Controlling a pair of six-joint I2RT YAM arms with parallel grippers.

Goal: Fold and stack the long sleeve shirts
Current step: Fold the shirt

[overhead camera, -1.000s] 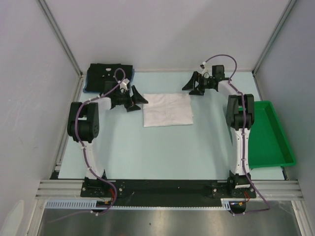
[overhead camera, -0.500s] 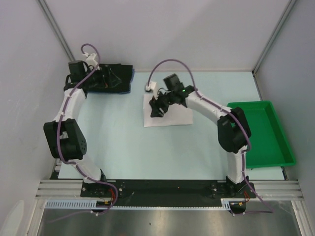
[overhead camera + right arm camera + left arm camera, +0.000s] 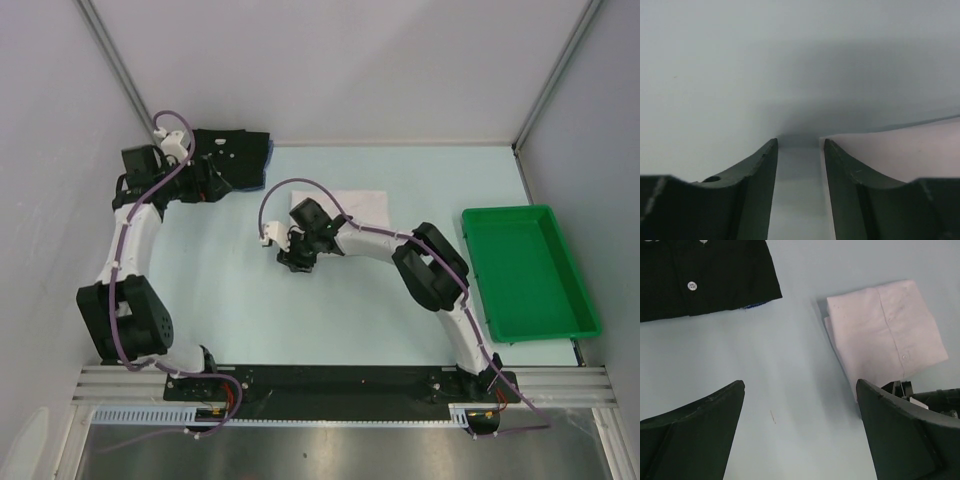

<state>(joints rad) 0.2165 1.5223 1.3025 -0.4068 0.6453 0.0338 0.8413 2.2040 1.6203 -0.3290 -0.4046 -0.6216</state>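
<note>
The white shirt (image 3: pixel 362 205) lay folded on the far middle of the table (image 3: pixel 340 320), well apart from the black shirt (image 3: pixel 235 150) in the far-left corner, where a blue shirt (image 3: pixel 268 165) edge showed beneath. The right gripper (image 3: pixel 296 263) was down at the white shirt's near-left corner. In its wrist view the jaws were drawn in to a narrow gap with white cloth against the right finger, and I could not tell whether any cloth sat between them. The left gripper (image 3: pixel 800 385) hung over bare table beside the black shirt, jaws spread wide and holding nothing.

The step looked like picking up the folded white shirt for stacking. To do it well, the lower finger should slide under every layer at that corner, not only the top ply, so the fold would not fall open when lifted.

From above, the white shirt's long axis ran left to right, while its button placket (image 3: pixel 892 335) ran across it, far to near. Which way the collar pointed was not visible
</note>
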